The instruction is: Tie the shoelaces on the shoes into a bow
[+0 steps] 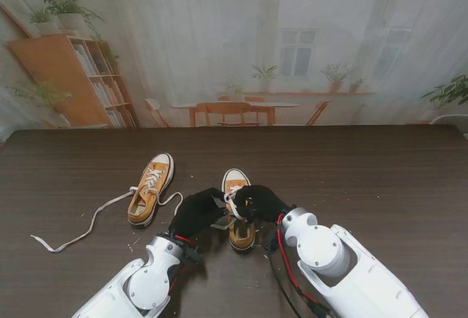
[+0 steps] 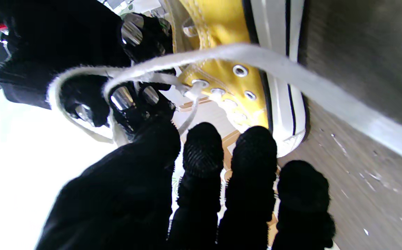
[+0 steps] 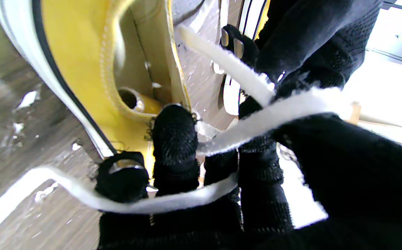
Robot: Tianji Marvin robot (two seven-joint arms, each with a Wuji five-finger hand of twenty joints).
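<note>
You're mid-knot on the near shoe (image 1: 240, 212): left hand (image 1: 196, 212) and right hand (image 1: 259, 201) each grip its lace (image 3: 242, 139); next, cross and tighten.

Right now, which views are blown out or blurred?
Stand view: evenly lit and sharp. Left wrist view: the area beside the left hand is blown out white, and the near lace is blurred. Right wrist view: overexposed at one edge, lace soft.

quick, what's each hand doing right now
Left hand: shut on the white shoelace of the nearer yellow sneaker.
Right hand: shut on the same shoelace, which runs across its fingers.
</note>
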